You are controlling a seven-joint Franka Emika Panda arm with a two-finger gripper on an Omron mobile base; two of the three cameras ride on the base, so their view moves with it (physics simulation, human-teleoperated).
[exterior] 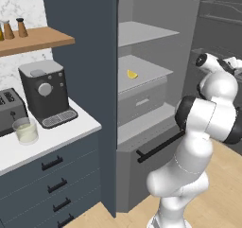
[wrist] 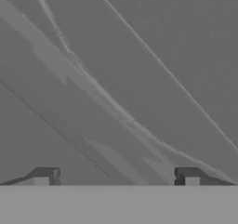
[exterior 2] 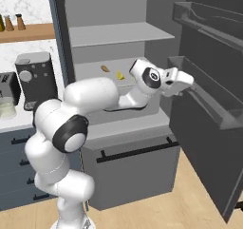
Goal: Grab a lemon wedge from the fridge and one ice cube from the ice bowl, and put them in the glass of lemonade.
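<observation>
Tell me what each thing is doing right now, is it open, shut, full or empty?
fridge: door open.
lemon wedge: lying on a fridge shelf, untouched.
glass of lemonade: upright on the counter, holding pale drink.
fridge drawer: shut.
hand: open, holding nothing, by the open door.
coffee machine: upright beside the glass.

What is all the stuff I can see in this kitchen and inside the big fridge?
fridge: 1, dark grey, door open, pale grey shelves inside
lemon wedge: 1, bright yellow, on a middle fridge shelf
food piece: 1, brownish orange, same shelf, beside the lemon wedge
glass of lemonade: 1, clear with pale yellow drink, on the white counter
coffee machine: 1, dark grey, on the counter behind the glass
toaster: 1, grey, on the counter, left of the coffee machine
shakers: at least 2, brown, on the wooden wall shelf
drawers: several, dark blue-grey, under the counter
gripper: 1, white with dark tips, open, by the fridge door
</observation>
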